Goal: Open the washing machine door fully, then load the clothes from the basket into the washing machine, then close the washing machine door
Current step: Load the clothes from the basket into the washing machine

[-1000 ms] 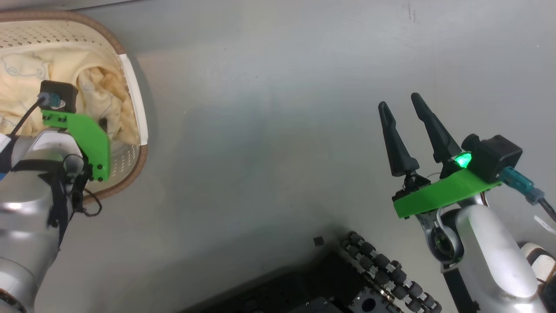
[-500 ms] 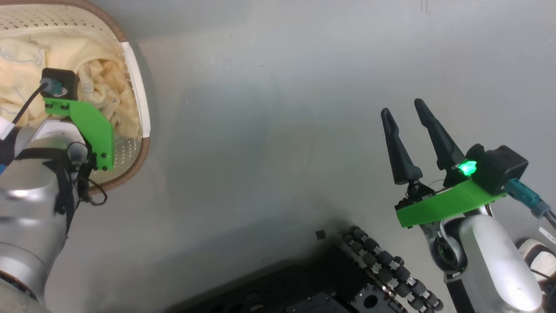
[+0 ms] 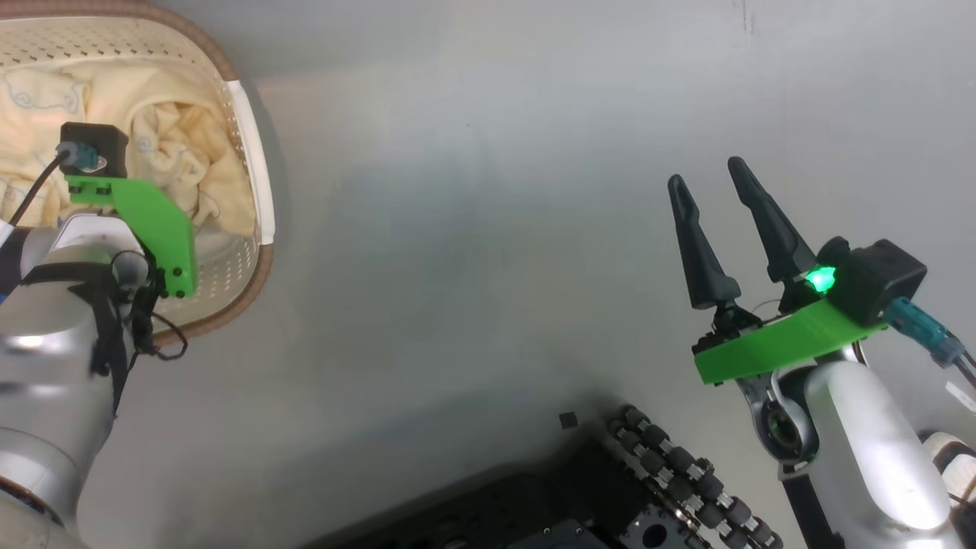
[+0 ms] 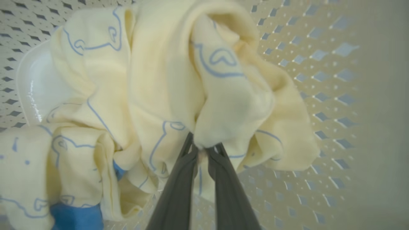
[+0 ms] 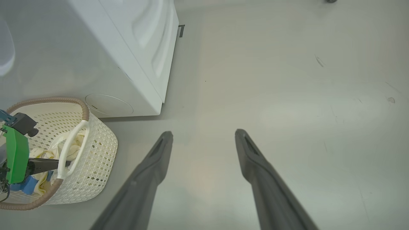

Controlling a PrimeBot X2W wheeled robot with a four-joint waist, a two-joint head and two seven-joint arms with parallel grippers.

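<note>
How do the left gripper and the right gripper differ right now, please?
The left gripper has its fingers pinched together on a fold of the clothes; the right gripper has its fingers wide apart and holds nothing. The left gripper reaches down into the basket, while the right gripper hangs over the grey floor. Both have two long, dark, tapered fingers.

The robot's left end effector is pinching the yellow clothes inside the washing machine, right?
Not quite. The left end effector is pinching the yellow clothes, but inside the basket, not the washing machine. The left wrist view shows the basket's perforated wall around them. The right wrist view shows the machine standing beside the basket.
</note>
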